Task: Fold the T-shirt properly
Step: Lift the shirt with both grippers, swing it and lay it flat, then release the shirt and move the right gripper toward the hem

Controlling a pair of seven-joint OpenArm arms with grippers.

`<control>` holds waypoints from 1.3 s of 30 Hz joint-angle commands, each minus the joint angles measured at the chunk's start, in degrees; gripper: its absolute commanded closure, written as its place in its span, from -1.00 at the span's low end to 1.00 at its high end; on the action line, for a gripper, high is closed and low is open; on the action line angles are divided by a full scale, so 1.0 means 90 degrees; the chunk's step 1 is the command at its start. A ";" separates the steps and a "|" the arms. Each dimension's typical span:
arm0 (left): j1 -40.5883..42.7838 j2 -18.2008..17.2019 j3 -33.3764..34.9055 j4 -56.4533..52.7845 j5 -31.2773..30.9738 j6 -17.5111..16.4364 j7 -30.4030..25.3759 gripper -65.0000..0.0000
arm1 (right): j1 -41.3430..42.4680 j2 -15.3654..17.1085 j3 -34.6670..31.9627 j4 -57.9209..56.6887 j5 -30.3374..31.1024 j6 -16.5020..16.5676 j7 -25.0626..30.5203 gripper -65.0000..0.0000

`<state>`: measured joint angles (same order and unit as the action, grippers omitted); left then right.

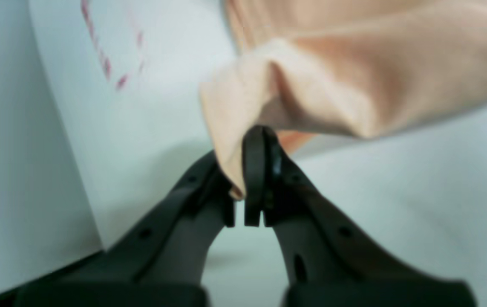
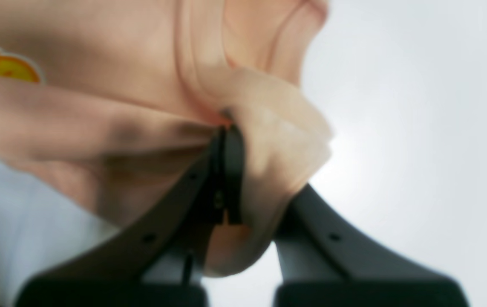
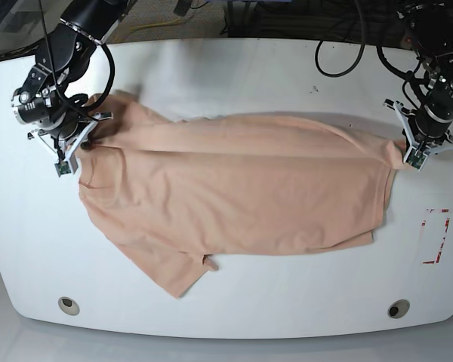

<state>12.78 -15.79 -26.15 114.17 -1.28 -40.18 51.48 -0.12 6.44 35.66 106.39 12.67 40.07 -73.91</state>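
T-shirt [image 3: 234, 188] spread across surface [image 3: 234, 317] | left pincer [image 1: 254, 170] clamps its hem corner, right pincer [image 2: 226, 170] clamps fabric near the collar | risk: we pull unevenly, so cloth slips or bunches near the red marks [image 3: 436, 235].

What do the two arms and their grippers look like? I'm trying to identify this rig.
Both arms are black with silver-grey metal joints, and loose black cables loop behind them. The left gripper and the right gripper each have two smooth matte black fingers, wide at the base, tapering toward the tips, with small round holes.
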 commanded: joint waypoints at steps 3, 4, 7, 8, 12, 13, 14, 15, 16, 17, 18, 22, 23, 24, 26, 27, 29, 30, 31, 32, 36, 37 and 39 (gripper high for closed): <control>0.0490 -0.0096 -0.0450 0.0096 0.0040 0.0020 -0.0040 1.00 | -0.0441 -0.0183 0.0448 0.0111 -0.0025 -0.0008 0.0110 1.00; 0.0598 -0.0096 -0.0508 0.0086 0.0040 0.0020 -0.0040 1.00 | -0.0529 -0.0222 0.0448 0.0111 -0.0025 -0.0008 0.0110 1.00; 0.0920 -0.0096 -0.0577 0.0086 0.0040 0.0020 -0.0040 1.00 | -0.0763 -0.0329 0.0448 0.0111 -0.0025 -0.0008 0.0119 1.00; 0.1008 -0.0096 -0.0577 0.0086 0.0040 0.0020 -0.0040 1.00 | -0.0841 -0.0378 0.0468 0.0111 -0.0025 -0.0008 0.0119 1.00; 0.1174 0.0079 -0.0635 0.0067 0.0040 0.0020 -0.0040 1.00 | -0.1046 -0.0447 0.0477 0.0111 -0.0025 -0.0008 0.0207 1.00; 0.1213 0.0089 -0.0674 0.0067 0.0040 0.0020 -0.0040 1.00 | -0.1095 -0.0447 0.0477 0.0111 -0.0025 -0.0008 0.0256 1.00; 0.1272 0.0099 -0.0713 0.0067 0.0040 0.0020 -0.0040 1.00 | -0.1134 -0.0447 0.0477 0.0111 -0.0025 -0.0008 0.0295 1.00; 0.1350 0.0128 -0.0772 0.0057 0.0040 0.0020 -0.0040 1.00 | -0.1173 -0.0447 0.0468 0.0111 -0.0025 -0.0008 0.0344 1.00; 0.1379 0.0138 -0.0821 0.0057 0.0040 0.0020 -0.0040 1.00 | -0.1203 -0.0447 0.0477 0.0111 -0.0025 -0.0008 0.0373 1.00; 0.1399 0.0187 -0.0850 0.0057 0.0040 0.0020 -0.0040 1.00 | -0.1222 -0.0447 0.0477 0.0111 -0.0025 -0.0008 0.0373 1.00; 0.1418 0.0236 -0.0860 0.0057 0.0040 0.0020 -0.0040 0.99 | -0.1222 -0.0447 0.0477 0.0111 -0.0025 -0.0008 0.0373 0.99; 0.1653 0.0294 -0.0831 0.0057 0.0049 0.0020 -0.0031 0.86 | -0.1271 -0.0447 0.0477 0.0140 -0.0025 -0.0008 0.0373 0.44; 0.1672 0.0304 -0.0831 0.0057 0.0049 0.0020 -0.0031 0.75 | -0.1271 -0.0447 0.0477 0.0160 -0.0025 -0.0008 0.0373 0.24; 0.1682 0.0304 -0.0831 0.0057 0.0049 0.0020 -0.0031 0.61 | -0.1261 -0.0447 0.0477 0.0169 -0.0025 -0.0008 0.0373 0.06; 0.1721 0.0304 -0.0831 0.0028 0.0049 0.0020 -0.0031 0.25 | -0.1252 -0.0437 0.0477 0.0247 -0.0025 -0.0008 0.0373 -0.34; 0.1721 0.0304 -0.0831 -0.0012 0.0049 0.0020 -0.0021 0.03 | -0.1252 -0.0427 0.0477 0.0306 -0.0025 -0.0008 0.0373 -0.51; 0.1721 0.0304 -0.0840 -0.0099 0.0049 0.0020 -0.0021 -0.23 | -0.1173 -0.0427 0.0477 0.0384 -0.0025 -0.0008 0.0373 -0.63; 0.1721 0.0285 -0.0850 -0.0148 0.0049 0.0020 -0.0021 -0.38 | -0.1056 -0.0417 0.0487 0.0394 -0.0035 -0.0008 0.0373 -0.66; 0.1711 0.0285 -0.0860 -0.0168 0.0049 0.0020 -0.0021 -0.43 | -0.0988 -0.0408 0.0487 0.0374 -0.0035 -0.0008 0.0373 -0.66; 0.1692 0.0285 -0.0870 -0.0158 0.0049 0.0020 -0.0021 -0.47 | -0.0871 -0.0398 0.0487 0.0345 -0.0054 -0.0008 0.0373 -0.66; 0.1692 0.0275 -0.0870 -0.0129 0.0030 0.0020 -0.0021 -0.47 | -0.0255 -0.0241 0.0477 -0.0036 -0.0084 -0.0008 0.0373 -0.66; 0.1672 0.0275 -0.0879 -0.0090 0.0030 0.0020 -0.0021 -0.47 | -0.0011 -0.0202 0.0477 -0.0231 -0.0084 -0.0008 0.0373 -0.66; 0.1672 0.0275 -0.0918 -0.0041 0.0030 0.0020 -0.0021 -0.47 | 0.0341 -0.0095 0.0477 -0.0583 -0.0084 -0.0008 0.0383 -0.66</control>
<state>27.75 -12.56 -33.69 112.14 -0.89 -40.34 51.64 -2.13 3.64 39.79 104.57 11.57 40.03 -71.22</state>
